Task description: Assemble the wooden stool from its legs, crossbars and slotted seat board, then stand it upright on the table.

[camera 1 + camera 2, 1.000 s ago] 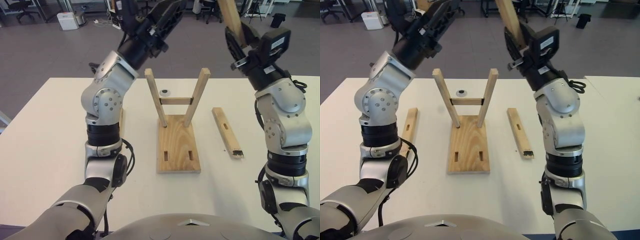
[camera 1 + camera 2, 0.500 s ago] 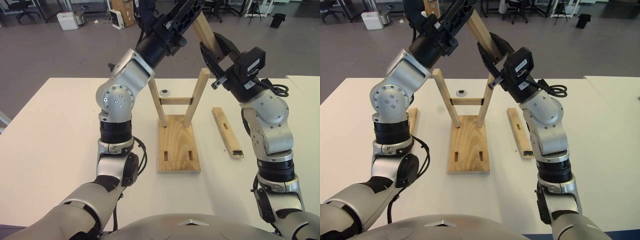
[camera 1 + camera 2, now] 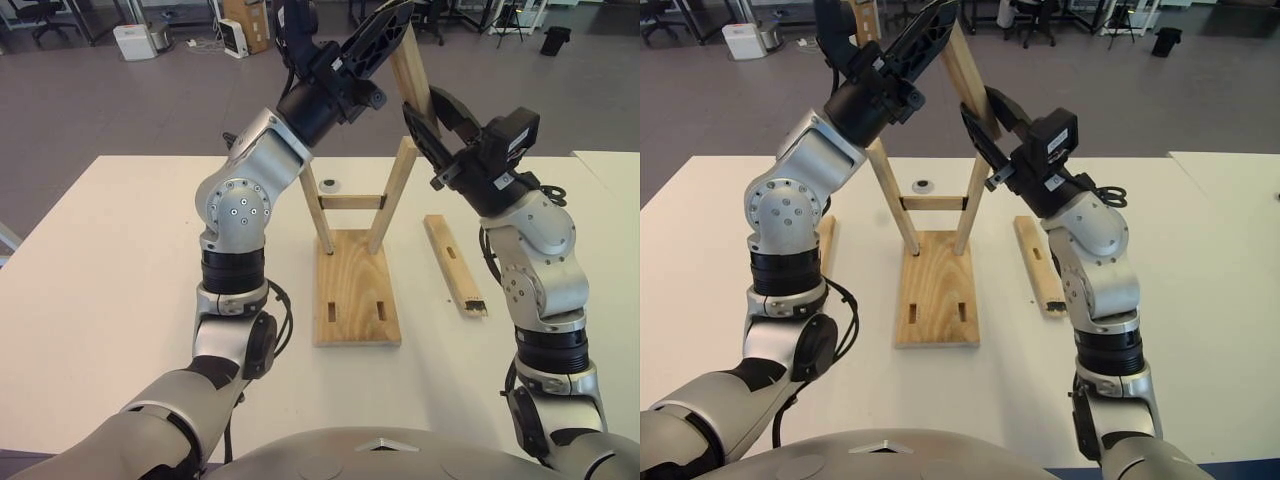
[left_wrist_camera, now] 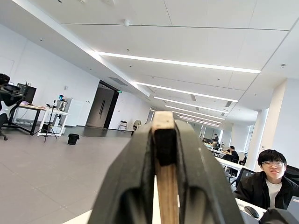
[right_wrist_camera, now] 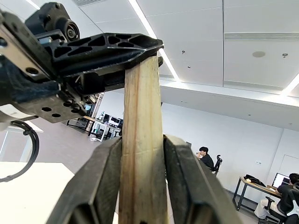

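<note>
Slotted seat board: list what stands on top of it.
A left leg and right leg, joined by a crossbar, rise from the far end of the seat board. Its near slots are empty. Leg ends inside the board are hidden; the left arm covers the left leg's top.

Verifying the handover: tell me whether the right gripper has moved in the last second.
Yes. The right gripper, holding the wooden crossbar, shifted toward the robot's left, now over the upright leg.

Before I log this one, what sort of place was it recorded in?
Probably an open-plan lab or office workspace: a white table stands on a wide grey floor, office chairs and desks sit farther back, and long strip lights run across a white ceiling.
</note>
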Controlling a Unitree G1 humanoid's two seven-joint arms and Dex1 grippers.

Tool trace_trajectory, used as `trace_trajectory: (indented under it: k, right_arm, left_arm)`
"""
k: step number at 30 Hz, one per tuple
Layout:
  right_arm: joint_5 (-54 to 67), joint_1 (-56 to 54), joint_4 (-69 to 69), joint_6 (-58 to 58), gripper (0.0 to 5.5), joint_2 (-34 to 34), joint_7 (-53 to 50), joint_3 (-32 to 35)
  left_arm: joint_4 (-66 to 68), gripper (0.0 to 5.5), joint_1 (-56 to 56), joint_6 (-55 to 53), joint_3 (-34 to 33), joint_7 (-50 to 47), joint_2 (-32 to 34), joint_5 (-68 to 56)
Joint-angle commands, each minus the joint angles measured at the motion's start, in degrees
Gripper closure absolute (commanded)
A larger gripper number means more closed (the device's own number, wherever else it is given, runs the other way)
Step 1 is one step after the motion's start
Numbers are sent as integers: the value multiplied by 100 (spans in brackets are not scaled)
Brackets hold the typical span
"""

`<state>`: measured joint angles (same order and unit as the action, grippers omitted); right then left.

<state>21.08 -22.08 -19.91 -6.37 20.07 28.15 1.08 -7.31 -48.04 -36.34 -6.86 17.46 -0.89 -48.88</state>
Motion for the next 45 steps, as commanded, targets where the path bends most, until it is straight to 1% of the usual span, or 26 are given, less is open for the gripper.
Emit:
trace_trajectory:
  k: [1,2,5,7,9,11,13,14,15,16,19,22,25,32,37,45]
  right_arm:
    - [276,35,-83,-154,419,106,230,114]
    - [368,23,-96,-220,390,103,215,172]
    - [678,-85,-114,-426,339,-38,6,409]
    - [1008,-337,-27,-562,297,-319,-582,829]
    - [1301,-581,210,-627,292,-499,-1302,1436]
    - [1177,-582,572,-513,292,-420,-1923,2075]
    - [487,-141,1155,-84,292,-230,-2304,2469]
    - [18,204,1417,239,292,-135,-2318,2434]
    - [-224,555,1589,437,292,-186,-2365,2458]
    - [-445,865,1703,615,292,-259,-2418,2445]
    - [-672,1400,1683,828,292,-529,-2605,2416]
    - [-876,1713,1539,923,292,-699,-2667,2224]
    - [-952,1917,1465,994,292,-838,-2636,2032]
    - [-914,2095,1381,1043,292,-961,-2389,1713]
    - [-917,2038,1445,1043,292,-919,-2304,1657]
    - [-937,1910,1545,1075,292,-918,-2207,1579]
  left_arm:
    - [33,509,38,-32,-74,-48,240,126]
    - [88,509,7,-19,-134,-54,306,144]
    - [263,509,-140,7,-377,-86,466,66]
    - [348,509,-263,104,-665,-87,678,-20]
    - [394,509,-252,268,-1125,-275,963,-54]
    - [486,509,70,506,-1535,-397,1459,282]
    - [508,509,867,919,-1298,-128,2185,1260]
    - [493,509,1237,1048,-1233,-103,2293,1532]
    - [456,509,1617,1152,-1146,-139,2329,1786]
    - [380,509,1977,1215,-1150,-260,2228,1898]
    - [186,509,2834,1340,-1028,-520,1930,2199]
    - [246,509,3268,1586,-708,-633,1665,2567]
    - [437,509,3471,1961,-559,-716,1529,2916]
    - [794,509,3822,2472,-575,-876,1363,3315]
    - [861,509,3987,2700,-574,-1019,1237,3470]
    - [1076,509,3946,2958,-660,-1076,1283,3582]
